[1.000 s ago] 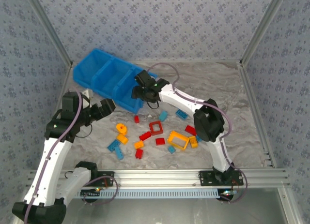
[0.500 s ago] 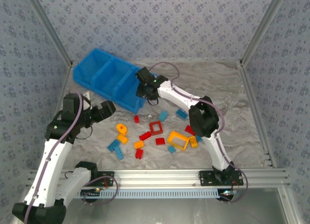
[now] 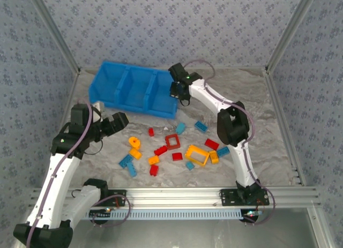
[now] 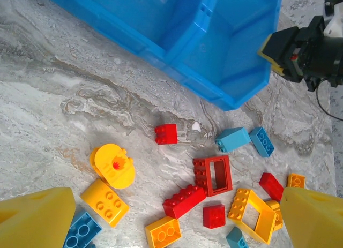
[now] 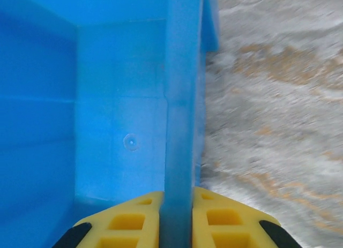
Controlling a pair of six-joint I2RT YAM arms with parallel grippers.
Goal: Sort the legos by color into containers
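The right gripper (image 5: 177, 224) is clamped on the end wall of the blue bin (image 5: 118, 98). One yellow finger (image 5: 230, 218) lies flat against the outside of that wall, the other against the inside. In the top view the right gripper (image 3: 179, 90) sits at the bin's right end, just above the middle of the frame.

The left gripper (image 3: 120, 120) hangs with its jaws wide apart at the left of the frame, just short of the pile and holding nothing. Its two yellow fingers (image 4: 37, 221) fill the bottom corners of the left wrist view.

There is one bin (image 3: 115, 79), with three compartments side by side. It lies in the upper left of the top view, close to the back left corner.

The legos (image 3: 177, 156) lie loose on the table (image 3: 252, 109) in the middle of the frame, below the bin. The left wrist view shows five red pieces, counting the red frame (image 4: 201, 175). It shows four light blue pieces. There are about six yellow-orange ones, among them the yellow frame (image 4: 238, 202) and the round piece (image 4: 113, 165). The pieces at that view's edges are cut off, so the count is not sure.

A strip of bare marbled table separates the bin's near wall from the nearest bricks. The widest open room is at the right of the top view, up to the side rail (image 3: 281, 125). Any lettering on the studs is too small to read.
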